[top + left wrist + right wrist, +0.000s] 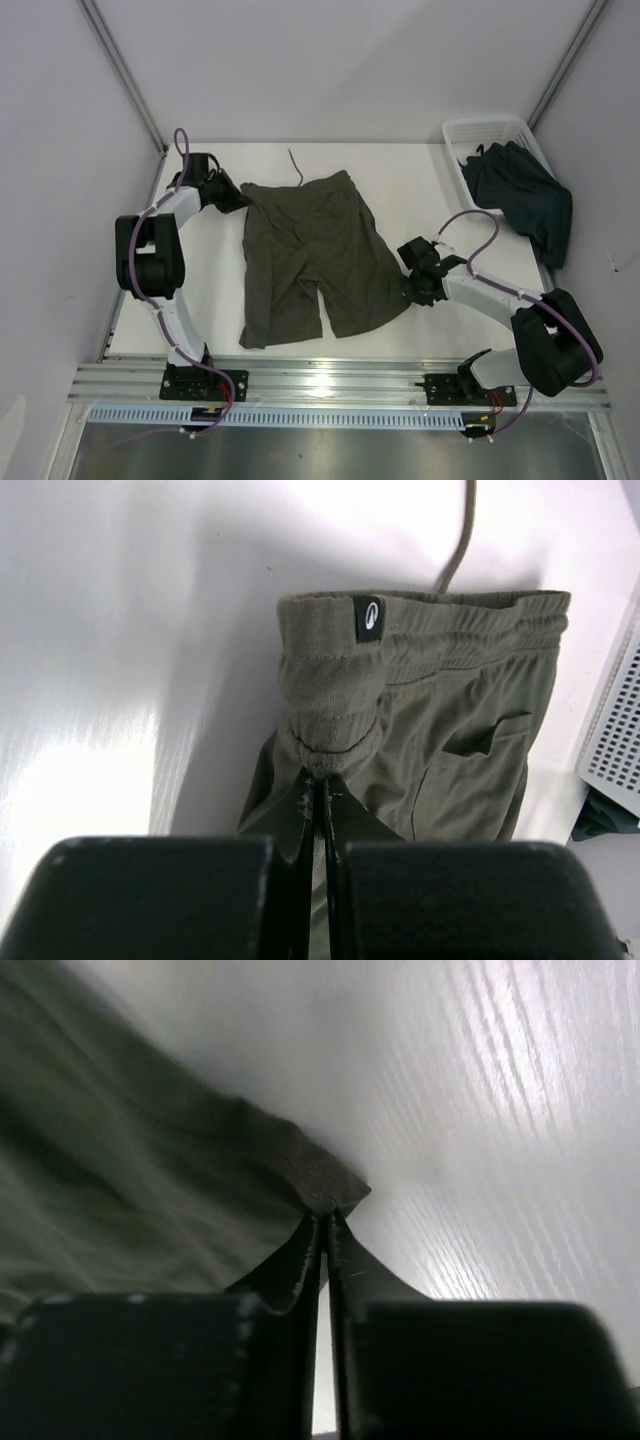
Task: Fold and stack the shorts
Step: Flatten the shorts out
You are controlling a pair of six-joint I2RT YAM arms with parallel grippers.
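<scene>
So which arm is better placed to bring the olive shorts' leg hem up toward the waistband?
Right, probably. The right gripper is shut on the leg-hem corner of the olive shorts; the left gripper pinches the far waistband corner, better suited to anchoring.

olive shorts (pixel 120 1190): in the right wrist view we see them blurred, running off the left edge.
drawstring (pixel 458 550): cut by the top edge.
basket (pixel 612 730): only a slice at the right edge.
navy shorts (pixel 520 195): bunched; we cannot make out legs or waistband.
</scene>
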